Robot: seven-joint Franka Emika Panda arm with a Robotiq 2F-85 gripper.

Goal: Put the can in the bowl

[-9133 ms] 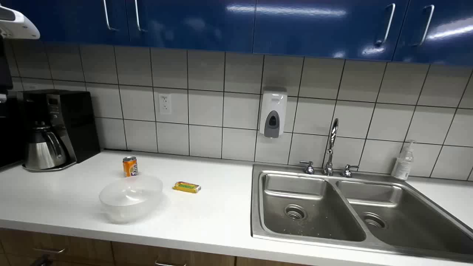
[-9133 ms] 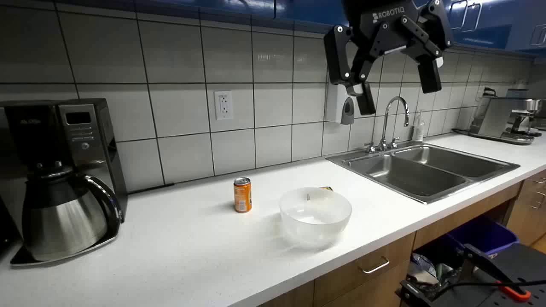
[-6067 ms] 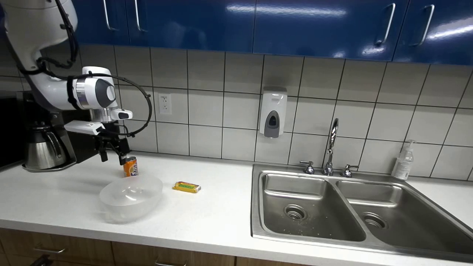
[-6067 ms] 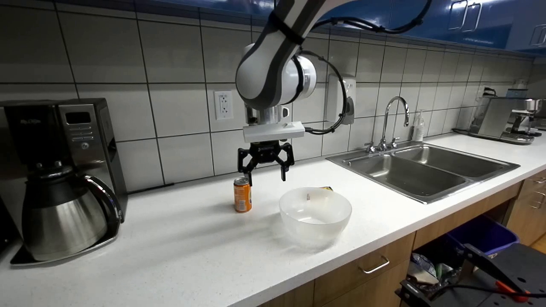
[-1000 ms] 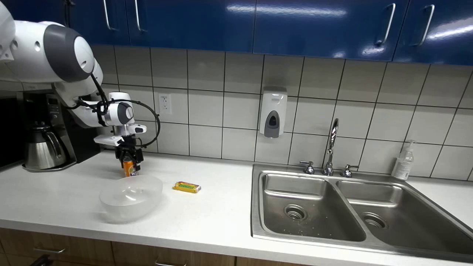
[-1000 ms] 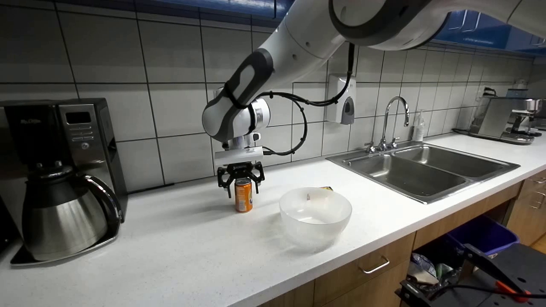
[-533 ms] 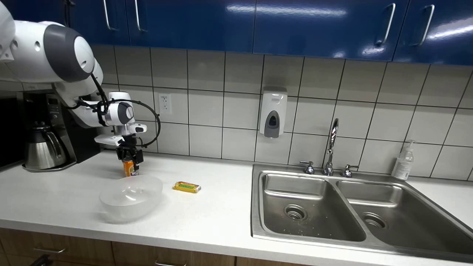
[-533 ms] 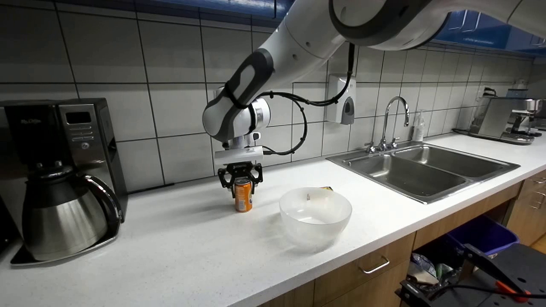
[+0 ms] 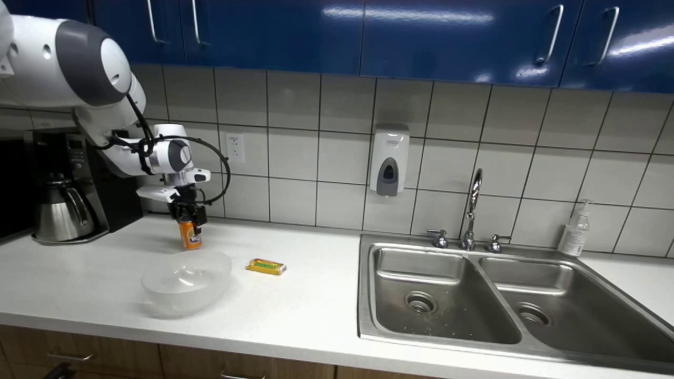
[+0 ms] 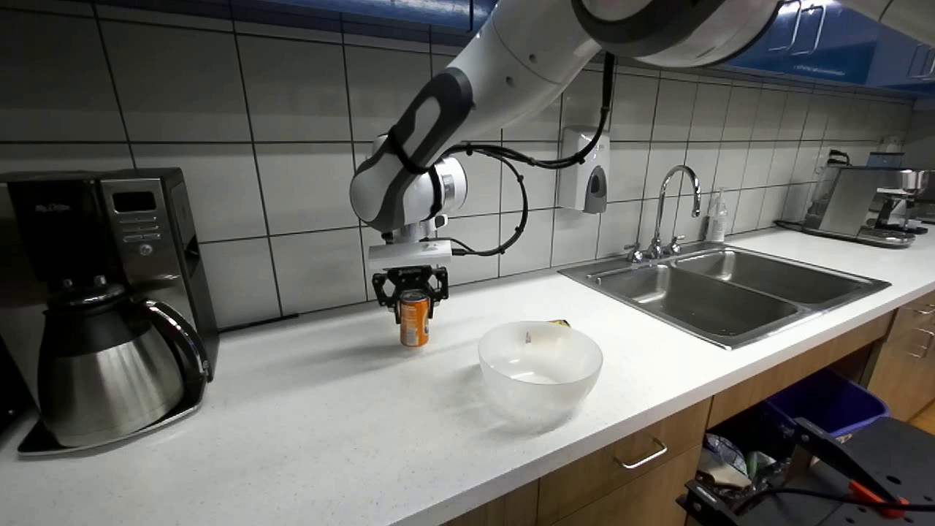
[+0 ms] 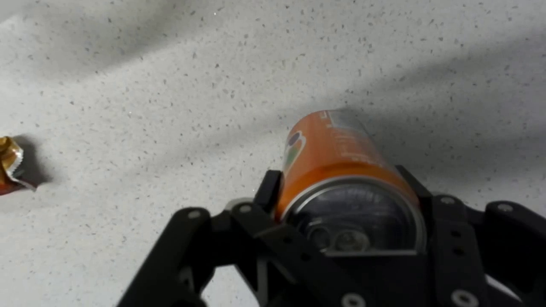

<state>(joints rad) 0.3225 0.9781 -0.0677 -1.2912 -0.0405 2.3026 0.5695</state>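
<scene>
The orange can (image 10: pixel 414 330) with a metallic top is upright in my gripper (image 10: pixel 414 313), one finger pressed to each side. In both exterior views it hangs slightly above the counter; its label also shows on the can (image 9: pixel 190 238). From the wrist view I look down on the can's (image 11: pixel 330 145) top and side, with the black fingers (image 11: pixel 268 189) touching it left and right. The translucent whitish bowl (image 10: pixel 540 400) stands apart from the can on the counter. Closer to the front edge than the can, the bowl (image 9: pixel 179 301) shows nothing inside.
A yellow packet (image 9: pixel 266 267) lies beside the bowl; its end, the packet's wrapper (image 11: pixel 10 164), shows in the wrist view. The coffee maker (image 10: pixel 109 314) stands at one side of the counter, the steel sink (image 9: pixel 442 300) at the other. Tiled wall (image 10: pixel 307 190) rises close behind the arm.
The jaws have come together on the can, which stood between the spread fingers a second ago. Can and gripper have since risen a little off the counter. Bowl and packet are unmoved.
</scene>
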